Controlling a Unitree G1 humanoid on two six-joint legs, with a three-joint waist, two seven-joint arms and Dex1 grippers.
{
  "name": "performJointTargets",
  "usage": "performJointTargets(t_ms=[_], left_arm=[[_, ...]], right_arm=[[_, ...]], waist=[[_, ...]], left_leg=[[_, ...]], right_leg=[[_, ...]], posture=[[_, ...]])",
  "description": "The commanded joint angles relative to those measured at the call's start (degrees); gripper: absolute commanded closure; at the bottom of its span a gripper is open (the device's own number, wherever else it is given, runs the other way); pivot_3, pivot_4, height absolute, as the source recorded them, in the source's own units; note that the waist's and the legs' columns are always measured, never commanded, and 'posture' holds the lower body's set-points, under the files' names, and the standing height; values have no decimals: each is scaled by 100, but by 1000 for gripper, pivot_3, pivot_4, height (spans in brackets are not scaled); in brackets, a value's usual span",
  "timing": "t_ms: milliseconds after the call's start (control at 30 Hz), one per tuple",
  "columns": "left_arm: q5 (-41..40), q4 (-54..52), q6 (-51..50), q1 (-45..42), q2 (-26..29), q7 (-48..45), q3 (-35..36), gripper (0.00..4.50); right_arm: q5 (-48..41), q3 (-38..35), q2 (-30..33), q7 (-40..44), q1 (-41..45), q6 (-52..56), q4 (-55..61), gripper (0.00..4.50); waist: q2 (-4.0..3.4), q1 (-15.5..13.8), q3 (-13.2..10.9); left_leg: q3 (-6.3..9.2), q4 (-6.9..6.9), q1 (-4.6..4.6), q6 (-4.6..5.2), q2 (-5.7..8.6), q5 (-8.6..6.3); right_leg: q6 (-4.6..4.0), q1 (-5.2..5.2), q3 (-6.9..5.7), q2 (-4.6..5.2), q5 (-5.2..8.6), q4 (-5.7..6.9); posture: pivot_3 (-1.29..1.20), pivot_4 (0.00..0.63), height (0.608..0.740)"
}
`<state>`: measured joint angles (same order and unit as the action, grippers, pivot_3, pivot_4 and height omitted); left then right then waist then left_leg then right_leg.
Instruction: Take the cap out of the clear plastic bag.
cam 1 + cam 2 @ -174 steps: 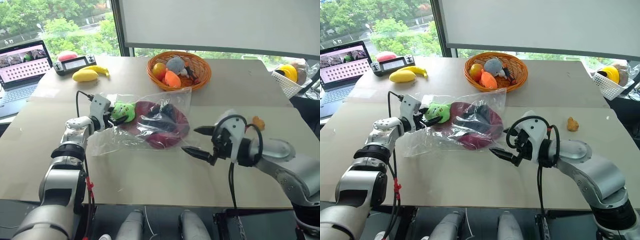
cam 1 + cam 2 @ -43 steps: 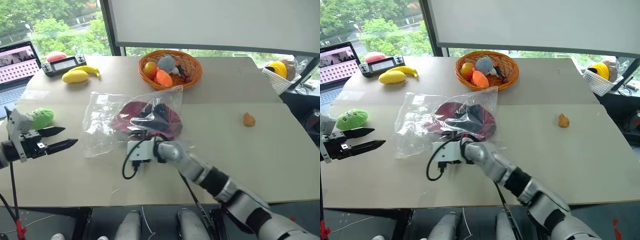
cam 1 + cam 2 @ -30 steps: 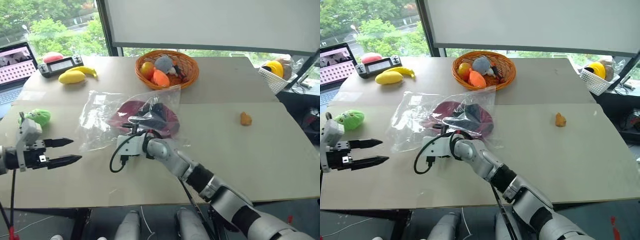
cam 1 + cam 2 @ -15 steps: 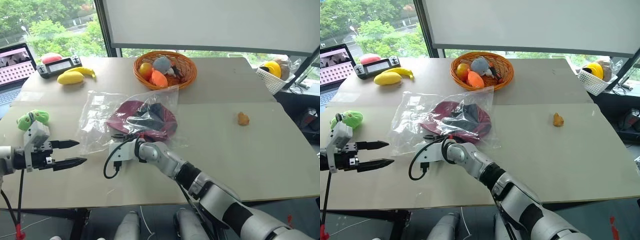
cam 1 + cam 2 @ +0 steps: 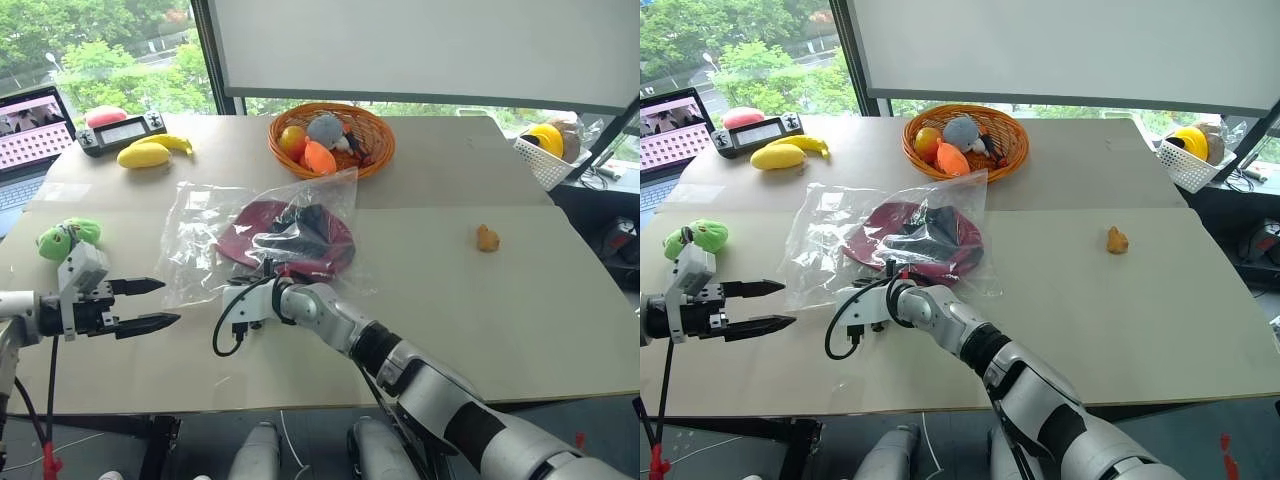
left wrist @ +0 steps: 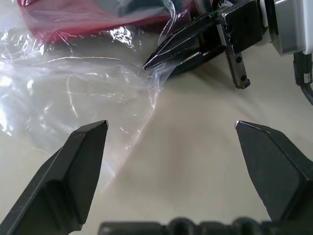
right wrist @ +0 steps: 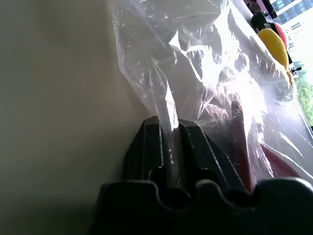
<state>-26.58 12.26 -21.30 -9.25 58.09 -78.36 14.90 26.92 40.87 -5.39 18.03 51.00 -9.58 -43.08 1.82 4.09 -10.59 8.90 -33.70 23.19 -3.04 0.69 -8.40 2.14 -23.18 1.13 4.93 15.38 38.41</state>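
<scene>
Two head views look forward and down over the table [image 5: 500, 330]. The left wrist view sits low and close, facing the clear plastic bag [image 6: 73, 98]. The right wrist view nearly touches that same bag.

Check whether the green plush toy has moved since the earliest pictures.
Yes. The green plush toy is out of the plastic bag, which lies before the basket, and now sits on the table to the bag's left.

cap [image 5: 285, 232]: inside the clear plastic bag [image 5: 205, 245]
bag: on the tabletop [image 5: 480, 320], before the basket [image 5: 378, 158]
plush toy [image 5: 62, 238]: left of bag
</scene>
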Motion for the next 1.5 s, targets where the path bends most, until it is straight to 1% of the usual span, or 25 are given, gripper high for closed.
performJointTargets(t_ms=[33, 200, 367, 600, 733, 767, 867, 933, 1033, 1100, 1200, 1267, 1367, 1400, 1467, 1500], left_arm=[[48, 68, 151, -167, 8, -8, 17, 0], [101, 161, 214, -260, -52, -12, -83, 0], [146, 244, 266, -353, -120, -26, -207, 0], [239, 410, 323, -530, -233, -88, -379, 0], [318, 609, 406, -718, -297, -101, -509, 0], [353, 684, 434, -807, -333, -106, -557, 0], [443, 868, 511, -1010, -425, -138, -658, 0], [496, 986, 571, -1110, -472, -147, -713, 0], [555, 1101, 639, -1211, -528, -157, -763, 0], [578, 1149, 660, -1281, -576, -154, -790, 0], [622, 1227, 702, -1354, -630, -148, -828, 0], [636, 1263, 710, -1382, -643, -151, -837, 0], [666, 1354, 716, -1483, -665, -162, -886, 0], [680, 1399, 722, -1534, -679, -167, -911, 0], [696, 1453, 734, -1592, -695, -176, -938, 0], [722, 1502, 757, -1640, -722, -174, -966, 0]], right_arm=[[-23, -109, -442, 42, 117, 25, 208, 4435], [-218, -159, -270, 373, -182, -18, 770, 4435], [-530, -603, 326, 821, -865, 372, 2263, 4435], [-1263, -1280, 1755, 1886, -2363, 908, 4552, 4435], [-1749, -1602, 2432, 2388, -3016, 1131, 5329, 4435], [-1974, -1777, 2697, 2589, -3260, 1234, 5575, 4435], [-2415, -2149, 3275, 2991, -3710, 1610, 6034, 4435], [-2527, -2269, 3528, 3120, -3838, 1839, 6167, 4435], [-2499, -2417, 3771, 3105, -3870, 2062, 6192, 4435], [-2282, -2495, 3998, 3061, -3815, 2066, 6085, 4435], [-1569, -2338, 4465, 2956, -3621, 1645, 5898, 4435], [-1359, -2223, 4590, 2933, -3546, 1378, 5877, 4435], [-1077, -1850, 4736, 3049, -3596, 498, 5913, 4435], [-931, -1661, 4891, 3116, -3734, 46, 5888, 4435], [-772, -1490, 5055, 3166, -3890, -458, 5818, 4435], [-595, -1356, 5248, 3164, -3961, -989, 5714, 4435]], waist=[[1, 0, 1], [1, 6, 1], [2, -15, 1], [15, -69, 9], [15, -63, 9], [14, -51, 9], [13, -67, 8], [14, -65, 8], [13, -62, 8], [13, -68, 8], [13, -117, 8], [13, -143, 8], [12, -155, 7], [12, -155, 7], [12, -164, 7], [14, -164, 9]], left_leg=[[0, 0, 0, 0, 0, 0], [0, 0, 0, 0, -6, 0], [-3, -3, 5, -16, -54, -10], [-6, -7, 6, -16, -59, -11], [-9, -6, 6, -16, -63, -11], [-10, -6, 6, -16, -63, -11], [-17, -9, 8, -15, -63, -11], [-22, -11, 9, -15, -62, -11], [-24, -12, 7, -15, -65, -11], [-24, -12, 6, -15, -67, -11], [-30, -17, 11, -15, -63, -11], [-35, -18, 11, -15, -63, -11], [-35, -14, 11, -15, -66, -11], [-35, -14, 11, -15, -66, -11], [-38, -16, 14, -15, -65, -11], [-39, -16, 12, -16, -64, -11]], right_leg=[[0, 0, 0, 0, 0, 0], [0, 0, 0, -7, 0, 0], [-2, -3, 2, -53, 0, -9], [-15, 3, -1, -56, -4, -19], [-21, 3, -1, -57, -1, -20], [-23, 3, -1, -57, 0, -20], [-24, 7, -1, -55, 0, -25], [-24, 9, 2, -53, 0, -29], [-24, 8, 2, -55, 0, -28], [-26, 8, 2, -57, 1, -28], [-26, 8, 3, -53, 1, -32], [-25, 7, 5, -52, 1, -34], [-27, 5, 5, -54, 2, -33], [-27, 5, 5, -54, 3, -34], [-27, 6, 7, -52, 3, -35], [-27, 9, 7, -51, 3, -36]], posture=[[0, 150, 733], [0, 150, 733], [0, 150, 733], [0, 150, 733], [0, 150, 733], [0, 150, 733], [0, 150, 733], [0, 150, 733], [0, 150, 733], [0, 150, 733], [0, 150, 733], [0, 150, 733], [0, 150, 733], [0, 150, 733], [0, 150, 733], [0, 150, 733]])
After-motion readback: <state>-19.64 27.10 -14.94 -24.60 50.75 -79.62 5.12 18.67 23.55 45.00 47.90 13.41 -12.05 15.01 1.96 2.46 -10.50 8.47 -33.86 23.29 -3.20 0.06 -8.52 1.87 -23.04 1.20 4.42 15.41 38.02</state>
